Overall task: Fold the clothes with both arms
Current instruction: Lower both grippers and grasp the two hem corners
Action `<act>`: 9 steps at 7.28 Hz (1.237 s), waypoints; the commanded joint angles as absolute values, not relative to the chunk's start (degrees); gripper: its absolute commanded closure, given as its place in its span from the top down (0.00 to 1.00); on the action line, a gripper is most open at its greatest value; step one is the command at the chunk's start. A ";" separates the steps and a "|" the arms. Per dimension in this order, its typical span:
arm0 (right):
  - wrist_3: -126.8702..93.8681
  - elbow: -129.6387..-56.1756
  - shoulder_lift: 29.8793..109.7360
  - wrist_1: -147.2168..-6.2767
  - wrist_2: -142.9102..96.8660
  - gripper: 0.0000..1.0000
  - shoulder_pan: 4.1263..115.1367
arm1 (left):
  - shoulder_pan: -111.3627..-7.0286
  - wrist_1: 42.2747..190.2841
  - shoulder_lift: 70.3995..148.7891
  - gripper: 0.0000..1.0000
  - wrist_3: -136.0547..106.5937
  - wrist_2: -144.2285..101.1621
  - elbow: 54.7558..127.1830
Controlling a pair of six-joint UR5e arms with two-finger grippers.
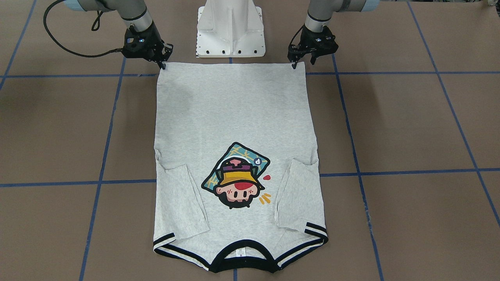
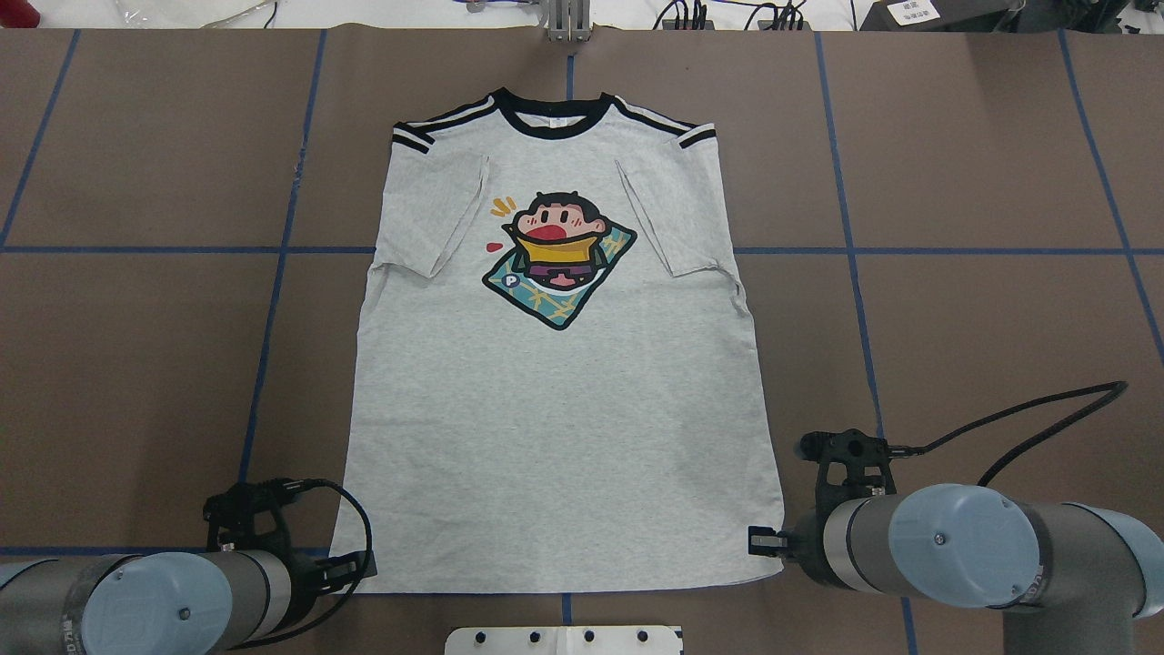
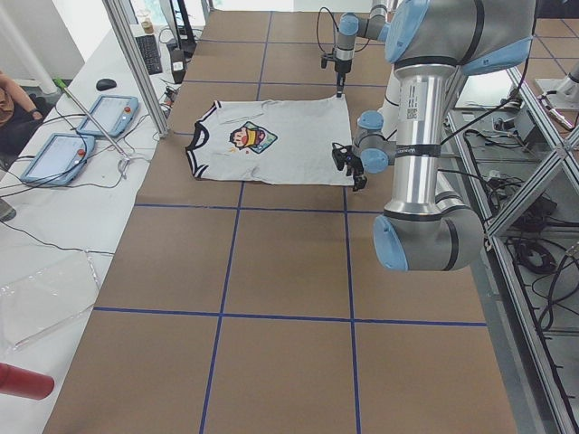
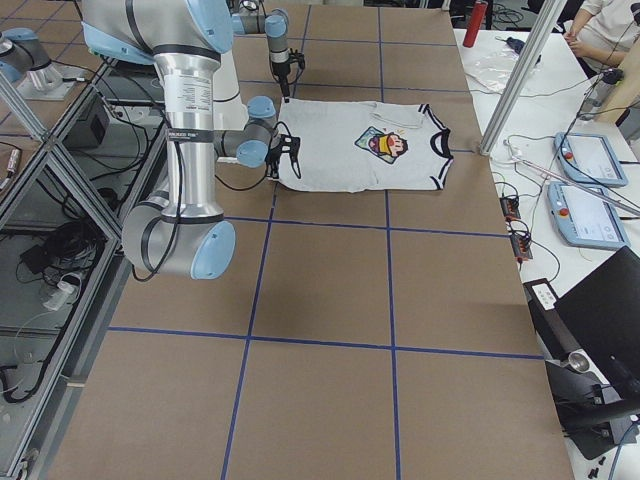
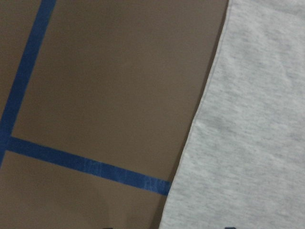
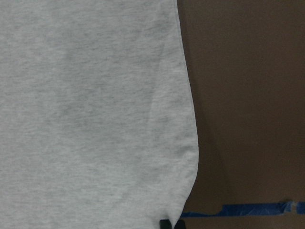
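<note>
The grey T-shirt lies flat, print up, on the brown tabletop. Its hem is at the two hands and its black collar is at the end far from them. Both sleeves are turned in onto the front.

Between the hands, just behind the hem, stands the white pedestal. A black cable loops outward from the right hand. Blue tape lines run under the cloth. Well beyond the collar, two control pendants sit on a side bench.

The left hand is at one hem corner with its fingertips apart, one over cloth and one over bare tabletop (its wrist view shows only slivers of them). The right hand's tips are drawn together at the other corner, with cloth caught between them. From overhead, the arms' bulky joints cover much of both hands.
</note>
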State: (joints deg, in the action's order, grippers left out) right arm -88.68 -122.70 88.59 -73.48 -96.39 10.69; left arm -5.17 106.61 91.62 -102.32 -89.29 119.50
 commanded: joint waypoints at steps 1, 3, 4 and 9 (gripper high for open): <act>-88.68 -122.70 88.68 -73.48 -97.03 0.00 11.07 | -5.19 106.61 92.19 0.80 -102.13 -89.30 119.01; -88.68 -122.70 88.68 -73.48 -97.12 0.00 11.25 | -5.19 106.52 92.55 0.60 -102.13 -89.30 118.57; -88.68 -122.70 88.59 -73.48 -97.12 0.00 11.34 | -5.27 106.52 92.55 0.49 -102.13 -89.30 118.48; -88.68 -122.70 88.68 -73.48 -97.47 0.00 11.69 | -5.71 106.44 92.55 0.04 -102.04 -89.56 119.35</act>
